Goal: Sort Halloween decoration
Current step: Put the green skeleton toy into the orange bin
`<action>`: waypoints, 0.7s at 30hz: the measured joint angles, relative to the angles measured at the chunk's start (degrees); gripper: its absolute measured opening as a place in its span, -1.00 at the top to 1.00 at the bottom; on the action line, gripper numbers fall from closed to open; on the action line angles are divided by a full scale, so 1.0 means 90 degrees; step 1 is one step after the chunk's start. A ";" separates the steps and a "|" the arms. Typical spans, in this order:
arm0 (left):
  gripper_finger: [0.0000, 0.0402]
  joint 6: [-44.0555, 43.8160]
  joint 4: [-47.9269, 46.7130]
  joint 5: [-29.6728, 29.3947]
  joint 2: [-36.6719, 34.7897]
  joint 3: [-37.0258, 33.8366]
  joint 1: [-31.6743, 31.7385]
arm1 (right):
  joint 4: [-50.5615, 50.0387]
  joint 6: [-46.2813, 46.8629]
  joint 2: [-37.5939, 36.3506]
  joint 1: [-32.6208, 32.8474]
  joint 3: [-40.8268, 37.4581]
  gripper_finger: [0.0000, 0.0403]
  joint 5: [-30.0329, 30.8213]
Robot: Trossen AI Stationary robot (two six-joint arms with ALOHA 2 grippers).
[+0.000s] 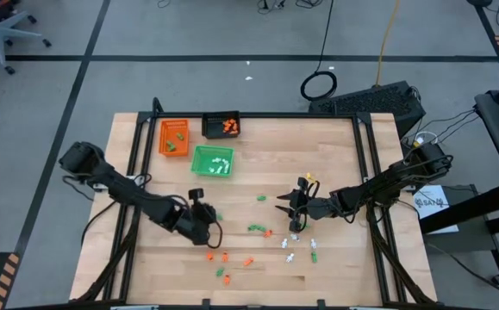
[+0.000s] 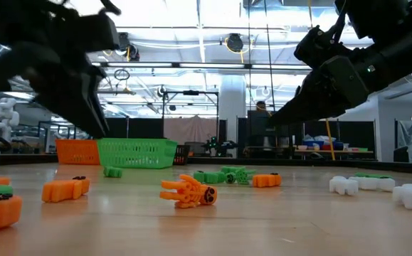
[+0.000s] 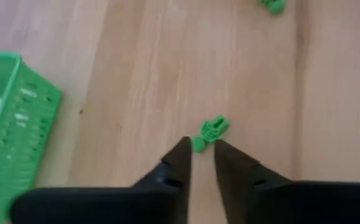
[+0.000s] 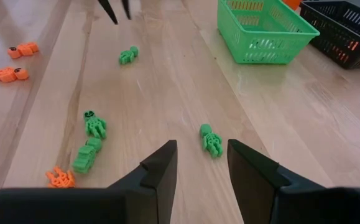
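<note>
Over the table's middle, my left gripper (image 3: 202,152) hangs low, fingers slightly parted just behind a green skeleton piece (image 3: 209,131) lying flat (nothing grasped). My right gripper (image 4: 201,163) hovers spread, empty, near another green skeleton (image 4: 211,140). Beyond, the green tray (image 1: 212,161) holds white bits.

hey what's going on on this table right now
Two robot arms are sorting tiny plastic Halloween pieces by colour into small trays. The left gripper hangs low over the table with its jaws slightly apart right at a green piece, near the green tray. The right gripper hovers with open jaws above another green piece. Many pieces lie unsorted.
</note>
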 joint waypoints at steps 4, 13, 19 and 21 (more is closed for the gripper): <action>0.30 0.1088 0.0046 0.0702 0.0132 0.0000 0.0392 | 0.0000 0.0000 0.0000 0.0000 0.0000 0.38 -0.0002; 0.25 0.2855 0.0483 0.2776 0.0340 0.0005 0.1579 | -0.0001 -0.0126 0.0000 0.0000 -0.0002 0.38 -0.0002; 0.40 0.3219 0.0421 0.3452 0.0719 0.0008 0.1940 | -0.0025 -0.0170 0.0000 0.0000 -0.0002 0.38 -0.0004; 0.47 0.3286 0.0463 0.3453 0.0825 0.0028 0.1955 | -0.0047 -0.0174 0.0000 0.0000 -0.0002 0.38 -0.0004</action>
